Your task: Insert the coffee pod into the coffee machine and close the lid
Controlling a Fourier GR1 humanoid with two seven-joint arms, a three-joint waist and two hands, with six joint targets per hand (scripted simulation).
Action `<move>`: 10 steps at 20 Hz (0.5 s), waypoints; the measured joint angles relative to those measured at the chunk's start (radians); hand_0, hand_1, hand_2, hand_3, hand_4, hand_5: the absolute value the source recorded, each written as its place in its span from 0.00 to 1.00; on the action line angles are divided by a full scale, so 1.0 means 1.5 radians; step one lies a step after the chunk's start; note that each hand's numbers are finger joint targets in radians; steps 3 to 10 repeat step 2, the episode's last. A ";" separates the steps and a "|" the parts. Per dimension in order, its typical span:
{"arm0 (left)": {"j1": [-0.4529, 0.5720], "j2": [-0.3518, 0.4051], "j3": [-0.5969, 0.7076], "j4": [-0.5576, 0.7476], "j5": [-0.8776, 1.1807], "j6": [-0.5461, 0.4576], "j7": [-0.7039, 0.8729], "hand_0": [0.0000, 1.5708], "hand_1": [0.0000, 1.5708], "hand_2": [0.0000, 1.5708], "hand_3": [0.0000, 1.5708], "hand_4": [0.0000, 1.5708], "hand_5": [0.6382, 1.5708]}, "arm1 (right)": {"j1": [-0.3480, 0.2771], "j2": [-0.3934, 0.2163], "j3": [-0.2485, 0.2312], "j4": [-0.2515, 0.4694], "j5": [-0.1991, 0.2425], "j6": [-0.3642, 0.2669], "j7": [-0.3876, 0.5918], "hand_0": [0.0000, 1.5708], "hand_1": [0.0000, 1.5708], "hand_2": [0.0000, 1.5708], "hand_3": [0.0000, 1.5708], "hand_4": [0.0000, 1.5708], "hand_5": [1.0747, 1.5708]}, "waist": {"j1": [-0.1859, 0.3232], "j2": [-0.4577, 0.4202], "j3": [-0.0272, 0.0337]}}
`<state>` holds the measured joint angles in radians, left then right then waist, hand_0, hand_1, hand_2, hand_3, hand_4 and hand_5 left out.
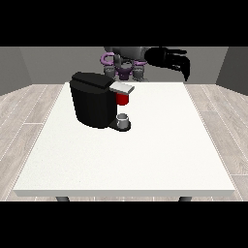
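One black coffee machine [93,100] stands upright on the white worktop [145,155], in its far half at the view's left. Its brew head, with a grey lid [121,87] and a red part [122,99] that may be the coffee pod, points towards the view's right. One grey cup [123,119] sits on its base. One hand [175,63] at the view's right hangs above the far edge, fingers drooping apart, holding nothing.
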<state>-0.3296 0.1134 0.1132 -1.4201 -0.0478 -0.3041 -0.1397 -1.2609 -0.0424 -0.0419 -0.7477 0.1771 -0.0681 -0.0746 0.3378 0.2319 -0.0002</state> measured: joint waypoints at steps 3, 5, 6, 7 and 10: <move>0.005 0.000 0.006 0.018 0.000 0.006 0.006 0.00 0.00 0.00 0.00 0.17 1.00 | 0.041 0.011 0.024 -0.016 -0.026 0.007 -0.021 0.00 0.00 0.00 0.00 0.17 1.00 | -0.017 -0.027 0.0000; 0.005 0.000 0.006 0.018 0.000 0.006 0.006 0.00 0.00 0.00 0.00 0.17 1.00 | 0.041 0.011 0.024 -0.016 -0.026 0.007 -0.021 0.00 0.00 0.00 0.00 0.17 1.00 | -0.017 -0.027 0.0000; 0.005 0.000 0.006 0.018 0.000 0.006 0.006 0.00 0.00 0.00 0.00 0.17 1.00 | 0.041 0.011 0.024 -0.016 -0.026 0.007 -0.021 0.00 0.00 0.00 0.00 0.17 1.00 | -0.017 -0.027 0.0000; 0.005 0.000 0.006 0.018 0.000 0.006 0.006 0.00 0.00 0.00 0.00 0.17 1.00 | 0.041 0.011 0.024 -0.016 -0.026 0.007 -0.021 0.00 0.00 0.00 0.00 0.17 1.00 | -0.017 -0.027 0.0000; 0.005 0.000 0.006 0.018 0.000 0.006 0.006 0.00 0.00 0.00 0.00 0.17 1.00 | 0.041 0.011 0.024 -0.016 -0.026 0.007 -0.021 0.00 0.00 0.00 0.00 0.17 1.00 | -0.017 -0.027 0.0000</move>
